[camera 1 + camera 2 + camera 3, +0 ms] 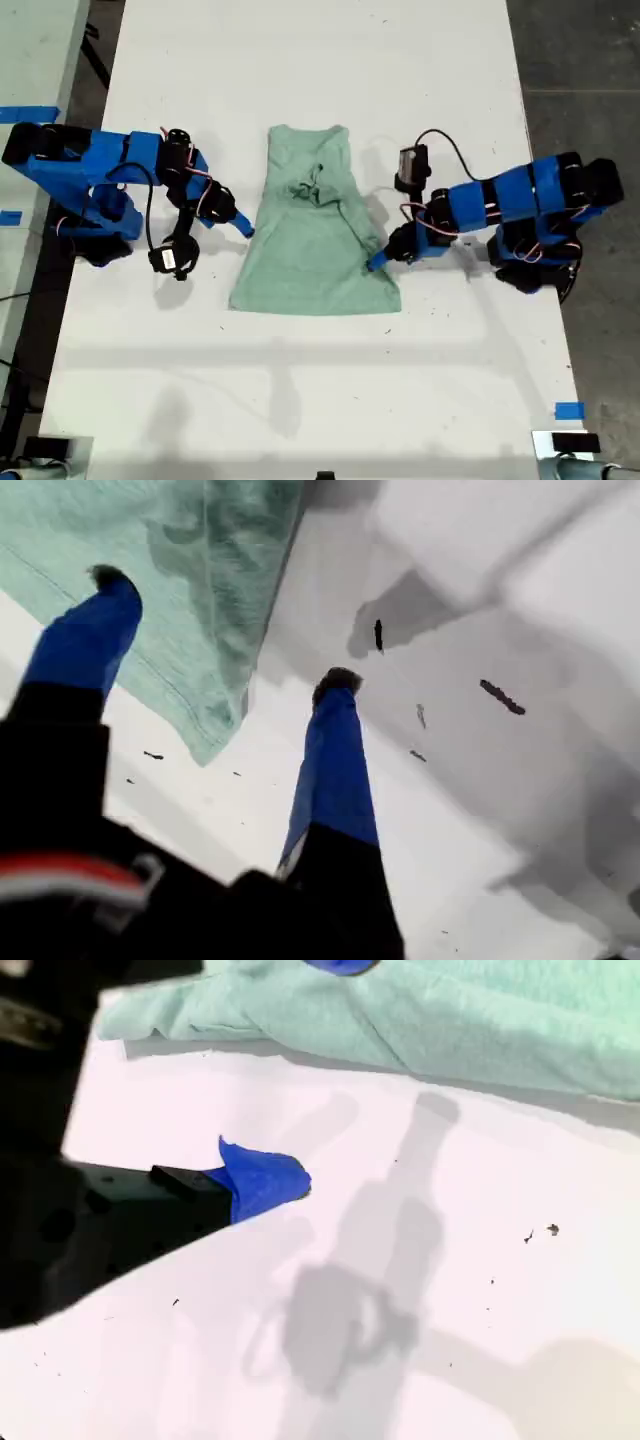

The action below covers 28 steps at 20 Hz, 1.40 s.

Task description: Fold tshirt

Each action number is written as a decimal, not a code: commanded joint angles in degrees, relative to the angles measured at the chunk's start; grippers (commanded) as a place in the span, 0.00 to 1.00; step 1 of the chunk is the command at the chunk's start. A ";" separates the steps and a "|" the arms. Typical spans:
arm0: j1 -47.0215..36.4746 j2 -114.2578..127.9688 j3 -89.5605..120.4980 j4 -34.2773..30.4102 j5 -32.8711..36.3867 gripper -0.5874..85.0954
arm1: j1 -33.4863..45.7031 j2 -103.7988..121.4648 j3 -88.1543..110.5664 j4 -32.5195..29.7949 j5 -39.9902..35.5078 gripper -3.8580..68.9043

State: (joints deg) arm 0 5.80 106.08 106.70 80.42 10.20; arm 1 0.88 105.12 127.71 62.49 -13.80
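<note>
The pale mint tshirt (pixel 310 255) lies flat in the middle of the white table (pixel 320 400), its sides turned in and a bunched knot of cloth near the collar. My first gripper (pixel 378 264) is on the arm at the exterior view's right. It is open at the shirt's edge near a hem corner, with one finger over the tshirt (pixel 200 600) and the other over bare table. My second gripper (pixel 245 230), on the arm at the exterior view's left, is open at the opposite edge of the tshirt (pixel 450 1020). My first gripper (pixel 224 630) and my second gripper (pixel 315 1072) hold nothing.
Both blue arm bases stand at the table's side edges in the exterior view. A wrist camera with its cable (pixel 410 165) rides above the first arm. Blue tape marks (pixel 568 410) sit near the lower right edge. Dark floor lies beyond the table.
</note>
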 commanded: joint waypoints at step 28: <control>0.79 3.60 1.85 -2.81 -0.09 0.32 | 0.35 -19.95 -21.80 -23.38 8.35 0.03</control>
State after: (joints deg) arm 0 6.15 107.23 108.81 78.40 10.20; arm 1 0.18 87.80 106.52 44.30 -6.06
